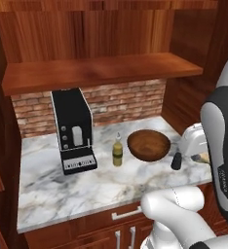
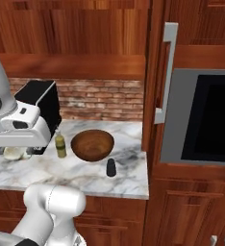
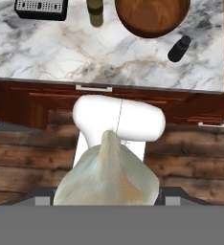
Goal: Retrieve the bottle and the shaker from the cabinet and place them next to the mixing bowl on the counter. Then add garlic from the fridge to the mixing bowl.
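Observation:
A pale garlic bulb (image 3: 106, 179) sits between my gripper's (image 3: 106, 200) jaws, which are shut on it, above the wooden floor in front of the counter. In the left base view the gripper (image 1: 200, 156) hangs at the counter's right end, right of the shaker. On the marble counter (image 1: 47, 185) the brown wooden mixing bowl (image 1: 148, 145) (image 2: 92, 145) (image 3: 152, 16) has the olive-green bottle (image 1: 117, 153) (image 2: 60, 145) (image 3: 95, 12) upright to its left. The small dark shaker (image 1: 176, 161) (image 2: 111, 167) (image 3: 179, 49) stands at its front right.
A black coffee machine (image 1: 73, 129) (image 2: 37, 103) stands at the counter's back left, under a wooden shelf (image 1: 101, 70). To the right are a tall wooden door with a long metal handle (image 2: 165, 72) and a built-in oven (image 2: 206, 120). Drawers and cabinet doors lie below the counter.

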Tool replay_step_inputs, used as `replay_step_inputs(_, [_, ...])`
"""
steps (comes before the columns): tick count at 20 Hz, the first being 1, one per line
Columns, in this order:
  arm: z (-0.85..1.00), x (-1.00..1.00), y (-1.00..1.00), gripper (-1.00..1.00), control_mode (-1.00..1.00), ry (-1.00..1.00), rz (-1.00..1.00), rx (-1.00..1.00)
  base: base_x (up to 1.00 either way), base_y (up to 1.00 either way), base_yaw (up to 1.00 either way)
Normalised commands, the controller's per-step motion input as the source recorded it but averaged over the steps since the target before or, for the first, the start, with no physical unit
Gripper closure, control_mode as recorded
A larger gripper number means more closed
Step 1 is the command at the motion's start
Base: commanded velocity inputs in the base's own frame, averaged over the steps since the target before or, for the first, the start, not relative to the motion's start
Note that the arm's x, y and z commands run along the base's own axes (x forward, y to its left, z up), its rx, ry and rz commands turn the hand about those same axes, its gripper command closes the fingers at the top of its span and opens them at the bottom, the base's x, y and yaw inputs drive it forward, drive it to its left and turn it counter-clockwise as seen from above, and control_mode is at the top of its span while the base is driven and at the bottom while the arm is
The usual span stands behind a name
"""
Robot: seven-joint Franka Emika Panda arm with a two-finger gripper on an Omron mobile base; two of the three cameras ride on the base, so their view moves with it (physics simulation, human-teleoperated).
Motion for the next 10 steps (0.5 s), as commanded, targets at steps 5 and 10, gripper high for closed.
replay_step_inputs(5, [0.0,0.0,0.0,1.0,1.0,0.0,0.0,0.0,0.55,-0.25,0.1])
replay_step_inputs(10, [0.0,0.0,0.0,1.0,1.0,0.0,0.0,0.0,0.49,-0.28,0.05])
